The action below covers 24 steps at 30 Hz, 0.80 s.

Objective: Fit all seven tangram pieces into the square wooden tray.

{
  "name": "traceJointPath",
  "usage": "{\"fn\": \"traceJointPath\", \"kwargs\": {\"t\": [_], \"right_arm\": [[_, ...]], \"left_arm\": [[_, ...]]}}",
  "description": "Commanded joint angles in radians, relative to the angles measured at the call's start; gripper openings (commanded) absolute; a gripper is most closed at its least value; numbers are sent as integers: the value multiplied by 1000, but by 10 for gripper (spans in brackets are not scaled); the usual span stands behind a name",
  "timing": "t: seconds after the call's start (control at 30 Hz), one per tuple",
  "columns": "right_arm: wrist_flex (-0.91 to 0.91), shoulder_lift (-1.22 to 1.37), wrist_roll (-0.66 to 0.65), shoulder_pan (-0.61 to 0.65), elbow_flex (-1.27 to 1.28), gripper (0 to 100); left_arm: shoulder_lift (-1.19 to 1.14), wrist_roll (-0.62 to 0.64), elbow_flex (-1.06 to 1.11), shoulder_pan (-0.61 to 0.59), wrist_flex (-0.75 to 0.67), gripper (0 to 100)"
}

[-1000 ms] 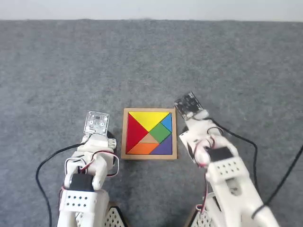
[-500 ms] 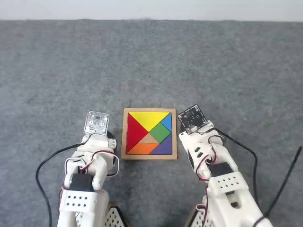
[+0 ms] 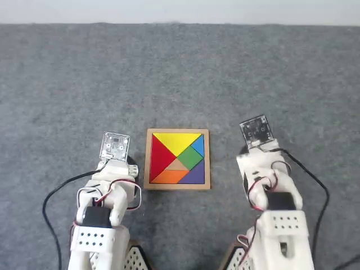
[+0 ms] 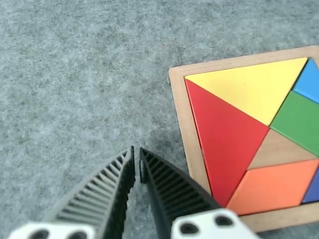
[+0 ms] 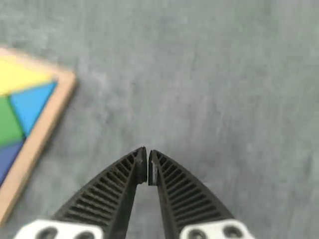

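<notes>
The square wooden tray (image 3: 206,160) lies mid-table between the two arms, holding coloured tangram pieces: yellow (image 3: 178,141), red (image 3: 161,157), green (image 3: 190,157), blue (image 3: 198,147), orange (image 3: 169,176), purple (image 3: 195,175) and a plain wood one (image 3: 179,165). They lie flat and fill the square. My left gripper (image 4: 136,151) is shut and holds nothing, just off the tray's rim (image 4: 178,112) over grey felt. My right gripper (image 5: 147,152) is shut too, holding nothing, over bare felt beside the tray's other rim (image 5: 44,128).
Grey felt (image 3: 180,79) covers the whole table, with wide open room beyond the tray. A pale wall edge runs along the far side. Cables (image 3: 53,197) trail from both arm bases near the front edge.
The right arm has swung away from the tray's side, ending further right over bare felt. The left arm and the pieces have stayed put.
</notes>
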State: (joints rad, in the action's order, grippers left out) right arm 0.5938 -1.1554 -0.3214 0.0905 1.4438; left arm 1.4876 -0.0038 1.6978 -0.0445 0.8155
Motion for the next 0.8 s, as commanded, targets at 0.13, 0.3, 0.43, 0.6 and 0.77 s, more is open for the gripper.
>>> {"fn": "traceJointPath", "kwargs": {"t": [0.13,0.3,0.43,0.6,0.77], "right_arm": [[321,-390,2,-24,104,9],[390,-647,2,-27,236,9],[444,-653,2,-50,238,9],[447,-633,2,-130,241,8],[447,-628,3,-217,241,8]], "left_arm": [[14,3,-8,-3,0,14],[14,3,-8,-3,0,14],[14,5,-8,-3,0,14],[14,3,-8,-3,0,14],[14,3,-8,-3,0,14]]}}
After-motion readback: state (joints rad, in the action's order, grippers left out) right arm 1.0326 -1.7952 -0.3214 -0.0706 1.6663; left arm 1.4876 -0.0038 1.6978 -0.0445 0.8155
